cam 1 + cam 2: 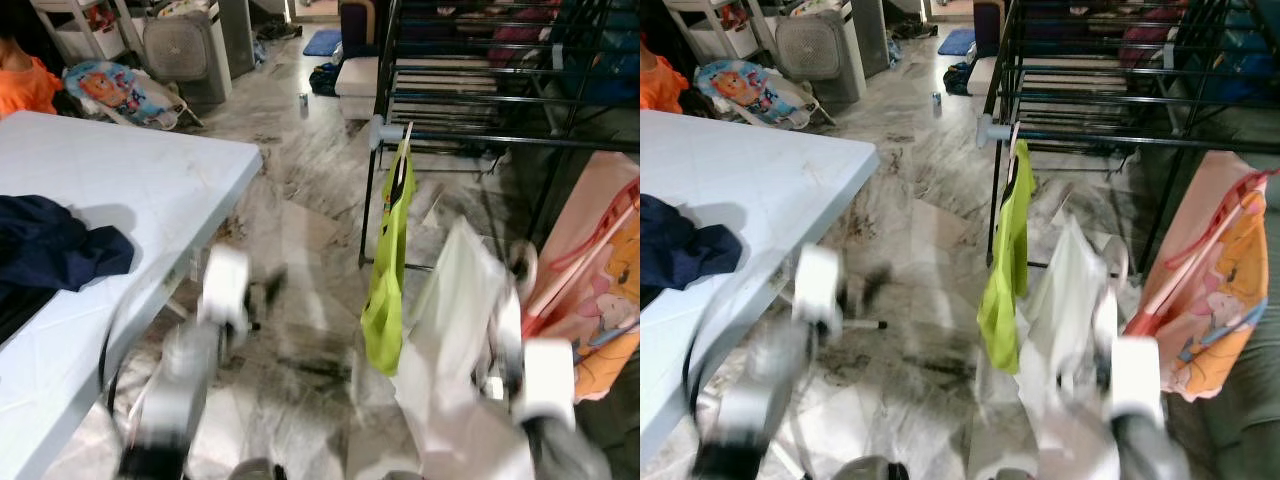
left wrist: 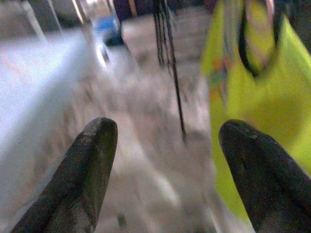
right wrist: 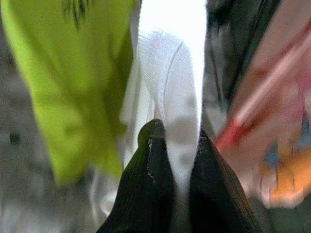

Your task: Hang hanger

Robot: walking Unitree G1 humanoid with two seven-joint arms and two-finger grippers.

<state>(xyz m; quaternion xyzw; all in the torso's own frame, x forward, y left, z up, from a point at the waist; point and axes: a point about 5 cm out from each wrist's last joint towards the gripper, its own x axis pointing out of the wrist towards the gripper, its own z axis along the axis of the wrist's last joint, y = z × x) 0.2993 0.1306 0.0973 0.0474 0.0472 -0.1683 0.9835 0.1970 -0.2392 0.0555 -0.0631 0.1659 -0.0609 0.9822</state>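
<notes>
In the left eye view a lime garment (image 1: 388, 260) hangs from the black drying rack (image 1: 480, 100), beside a white garment (image 1: 455, 300) carried low toward it. A dark cloth (image 1: 50, 255) waits on the table (image 1: 140, 190).

Left wrist view: the left claw (image 2: 165, 141) is spread, empty.

Right wrist view: the right claw (image 3: 177, 160) pinches the white garment (its hanger is blurred beyond telling), presumably to lift it to the rail.

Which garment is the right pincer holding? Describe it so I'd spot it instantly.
Start at the black drying rack. Below its front rail hang a lime-green shirt and a pink cartoon-print cloth. Between them is the white garment, pinched by the right pincer: the plain white one.
</notes>
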